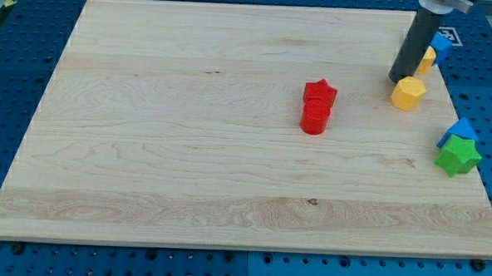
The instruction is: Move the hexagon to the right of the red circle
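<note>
A yellow hexagon block point(408, 93) sits on the wooden board toward the view's right. My tip point(396, 79) is just above and left of it, touching or nearly touching its upper-left edge. The red circle block point(315, 118) lies near the board's middle, to the left of the hexagon, with a red star block point(319, 93) touching it from above.
Another yellow block point(427, 58) and a blue block point(441, 42) sit behind the rod near the top right. A blue block point(460, 129) and a green star block point(459, 156) lie at the board's right edge point(477, 177).
</note>
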